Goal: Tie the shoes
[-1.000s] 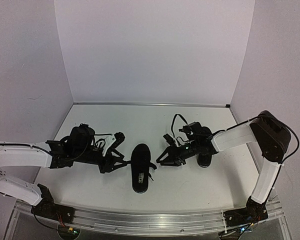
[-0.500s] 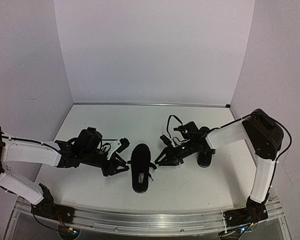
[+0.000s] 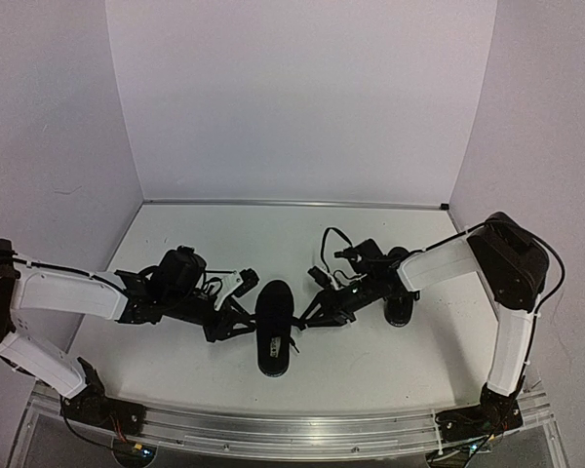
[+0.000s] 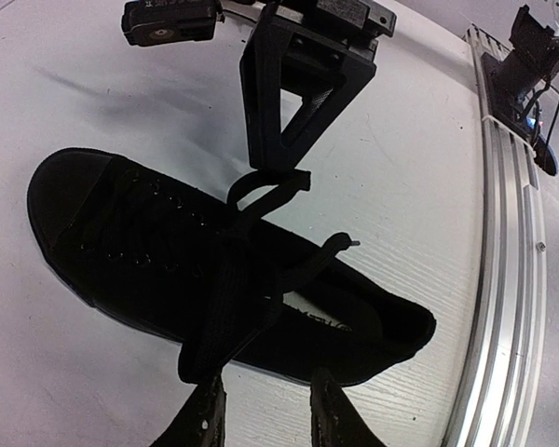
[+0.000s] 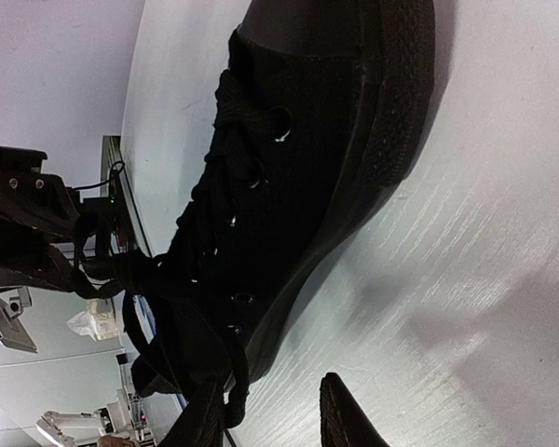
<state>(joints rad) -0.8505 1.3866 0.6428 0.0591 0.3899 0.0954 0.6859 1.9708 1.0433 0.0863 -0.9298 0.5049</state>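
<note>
Left claw [image 3: 240, 317], part-open, is hovering at 9 o'clock of the shoe [image 3: 274, 331] lying on the bench [image 3: 370, 366], right claw [image 3: 304, 316] likewise at 3 o'clock; laces [image 4: 261, 200] are draping against their fingers, seemingly ungripped, likely so each pulls one end outward

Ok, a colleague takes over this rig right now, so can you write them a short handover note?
Left gripper: jaws apart, low beside the centre shoe. A lace strand runs to one finger, with no clear pinch.
Right gripper: jaws apart on the shoe's other side, with a lace loop lifted at its fingertip.
Second shoe: farther right on the table, partly hidden by the right arm.
Done: laces pulled out, no knot visible.
Left: tie the centre shoe, then the second one.
</note>
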